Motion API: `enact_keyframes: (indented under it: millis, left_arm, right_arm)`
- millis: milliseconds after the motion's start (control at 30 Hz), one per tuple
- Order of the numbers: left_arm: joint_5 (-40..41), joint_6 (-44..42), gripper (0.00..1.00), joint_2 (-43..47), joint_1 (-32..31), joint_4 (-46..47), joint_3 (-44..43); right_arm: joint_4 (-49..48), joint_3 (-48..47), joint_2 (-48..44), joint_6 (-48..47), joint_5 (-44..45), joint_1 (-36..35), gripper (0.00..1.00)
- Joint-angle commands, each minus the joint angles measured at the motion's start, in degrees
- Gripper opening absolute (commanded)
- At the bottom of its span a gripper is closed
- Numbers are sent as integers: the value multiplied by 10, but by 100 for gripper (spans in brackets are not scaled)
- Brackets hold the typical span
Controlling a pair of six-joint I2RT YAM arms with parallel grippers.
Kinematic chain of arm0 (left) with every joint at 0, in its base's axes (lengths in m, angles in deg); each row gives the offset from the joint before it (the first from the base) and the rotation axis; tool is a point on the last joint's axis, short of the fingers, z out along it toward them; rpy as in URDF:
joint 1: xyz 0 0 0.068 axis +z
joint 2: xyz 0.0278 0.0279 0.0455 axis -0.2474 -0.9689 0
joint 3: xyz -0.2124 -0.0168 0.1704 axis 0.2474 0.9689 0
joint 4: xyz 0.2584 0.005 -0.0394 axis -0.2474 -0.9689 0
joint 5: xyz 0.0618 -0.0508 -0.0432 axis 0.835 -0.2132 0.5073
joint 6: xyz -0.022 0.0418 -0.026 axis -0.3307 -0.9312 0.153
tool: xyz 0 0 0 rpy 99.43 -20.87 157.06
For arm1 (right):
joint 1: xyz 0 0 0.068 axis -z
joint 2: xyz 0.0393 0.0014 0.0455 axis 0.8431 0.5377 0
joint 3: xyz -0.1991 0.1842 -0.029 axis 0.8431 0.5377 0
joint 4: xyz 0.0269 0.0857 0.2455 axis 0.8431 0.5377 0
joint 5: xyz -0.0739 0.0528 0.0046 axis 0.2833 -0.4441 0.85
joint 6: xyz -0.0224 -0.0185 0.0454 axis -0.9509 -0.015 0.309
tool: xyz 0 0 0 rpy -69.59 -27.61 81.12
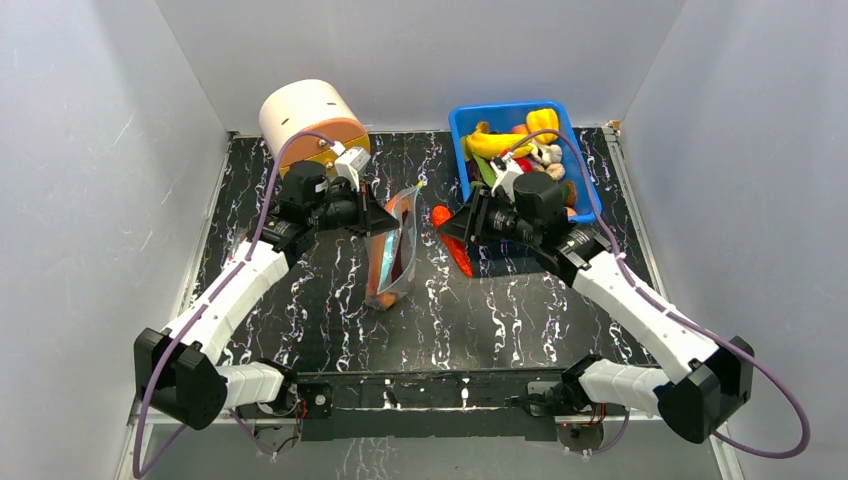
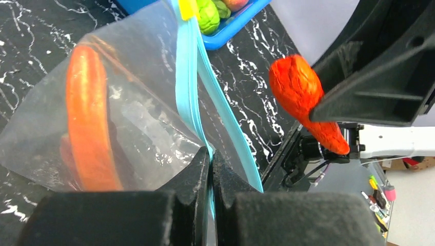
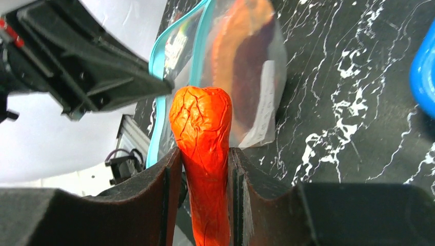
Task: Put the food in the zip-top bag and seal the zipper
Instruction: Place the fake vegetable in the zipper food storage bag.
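Note:
The clear zip-top bag [image 1: 392, 250] stands at the table's middle, mouth up, with orange and dark red food inside [image 2: 87, 118]. My left gripper [image 1: 385, 222] is shut on one side of the teal-blue zipper [image 2: 187, 87] and holds the mouth apart. My right gripper [image 1: 450, 228] is shut on an orange-red toy carrot [image 3: 204, 148], held just right of the bag's mouth. The carrot shows in the left wrist view [image 2: 300, 97] and the bag in the right wrist view [image 3: 241, 66].
A blue bin [image 1: 462, 130] with several toy fruits and vegetables [image 1: 510, 140] stands at the back right, behind my right arm. A cream and orange cylinder [image 1: 310, 120] stands at the back left. Grey walls close in both sides.

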Motion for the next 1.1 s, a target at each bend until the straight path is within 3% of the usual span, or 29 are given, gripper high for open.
enact_keyframes:
  millis: [0,300,467,667,1067]
  left_arm:
    - [-50,53,0,-1,-2,83,9]
    - [-89,175,0,-13,-2,243,53]
    - [-84,237,0,-15,-3,324,94]
    - [-83,254,0,-12,-3,340,107]
    - [-112,291,0,-11,-9,375,117]
  right_arm:
    - [1,9,-55,13,-37,-8,13]
    - [-10,26,-76,116,-110,-10,15]
    - [-27,46,-60,160,-104,-11,17]
    - [-39,34,-23,176,-129,-14,17]
    - [-19,-10,55,148,-36,-19,21]
